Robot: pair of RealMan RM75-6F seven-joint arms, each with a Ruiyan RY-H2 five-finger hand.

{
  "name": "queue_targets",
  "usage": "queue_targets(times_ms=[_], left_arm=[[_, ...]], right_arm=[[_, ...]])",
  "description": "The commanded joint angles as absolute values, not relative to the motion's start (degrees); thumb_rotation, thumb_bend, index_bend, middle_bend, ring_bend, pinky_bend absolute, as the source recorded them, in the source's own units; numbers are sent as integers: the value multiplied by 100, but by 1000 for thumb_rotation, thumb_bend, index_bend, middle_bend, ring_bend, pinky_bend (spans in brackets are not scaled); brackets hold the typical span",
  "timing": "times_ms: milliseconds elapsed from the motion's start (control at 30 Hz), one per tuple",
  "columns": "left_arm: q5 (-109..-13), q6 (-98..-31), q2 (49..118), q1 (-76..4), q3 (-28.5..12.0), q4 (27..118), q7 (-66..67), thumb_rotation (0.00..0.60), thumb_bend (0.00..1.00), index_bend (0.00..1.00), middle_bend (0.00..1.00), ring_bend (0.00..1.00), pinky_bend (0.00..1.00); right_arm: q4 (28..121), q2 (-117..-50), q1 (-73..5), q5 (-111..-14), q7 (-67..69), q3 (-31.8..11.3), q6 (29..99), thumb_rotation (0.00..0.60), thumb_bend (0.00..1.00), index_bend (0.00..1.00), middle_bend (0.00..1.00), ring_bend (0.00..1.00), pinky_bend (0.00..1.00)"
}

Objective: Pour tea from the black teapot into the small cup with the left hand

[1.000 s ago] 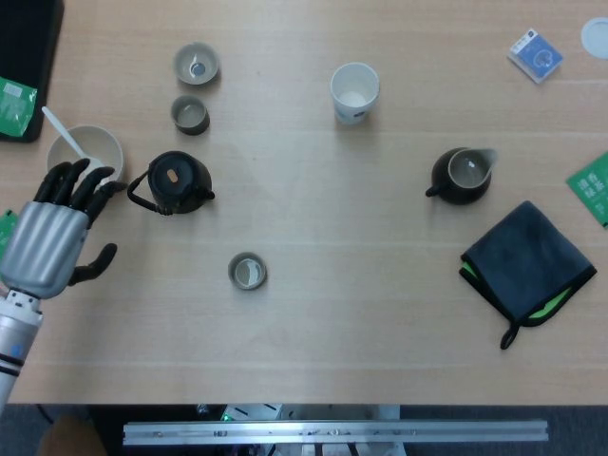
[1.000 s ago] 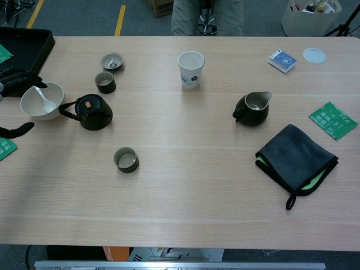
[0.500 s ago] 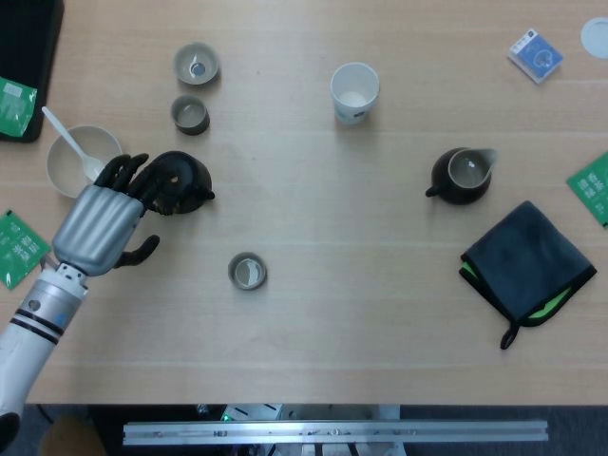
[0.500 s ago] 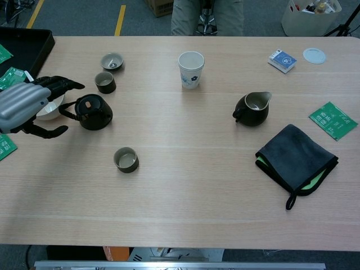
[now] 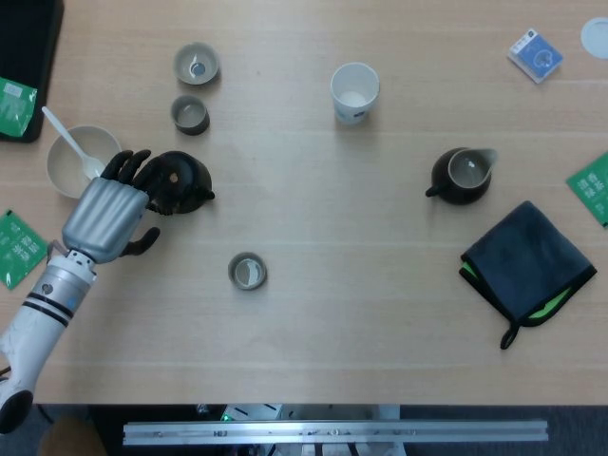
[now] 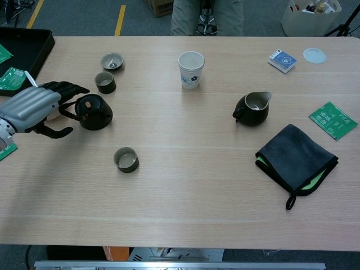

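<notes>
silver left hand (image 5: 106, 215) with black fingers spread, hovering at the round black teapot's (image 5: 180, 180) handle, not gripping, small grey ceramic cup (image 5: 247, 272) just below-right, green packets' print unreadable

Lab: yellow floor tape (image 6: 121, 12); aluminium rail (image 5: 332, 432).

Pale wooden table (image 6: 197, 185); beyond, grey floor (image 6: 84, 14) with yellow line (image 6: 121, 12).
</notes>
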State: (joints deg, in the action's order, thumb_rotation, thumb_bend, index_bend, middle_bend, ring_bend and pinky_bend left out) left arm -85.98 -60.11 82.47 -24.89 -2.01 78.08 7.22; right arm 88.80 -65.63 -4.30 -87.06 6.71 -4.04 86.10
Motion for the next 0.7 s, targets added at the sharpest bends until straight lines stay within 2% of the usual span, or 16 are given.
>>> queue_targets(times_ms=[33,300,700], left_arm=[[-8645,-6065,8472,-2564,-201,7379,553,600,311,90,123,79,88],[-8642,-6239,8700,-2649,-286,6823,243,600,311,137,165,116,88],[-8483,-6304,8702,-2944,-614,6764,87,600,310,163,200,137,91]], right_arm=[[8887,-6559,-426,-8704,667,-398,8608,600,10,471,389,268,283],[8921,-6559,-430,-8715,635,-395,8602,600,10,471,389,268,283],[8894,-6582,-399,-8720,681,-383,8642,600,10,471,389,268,283]])
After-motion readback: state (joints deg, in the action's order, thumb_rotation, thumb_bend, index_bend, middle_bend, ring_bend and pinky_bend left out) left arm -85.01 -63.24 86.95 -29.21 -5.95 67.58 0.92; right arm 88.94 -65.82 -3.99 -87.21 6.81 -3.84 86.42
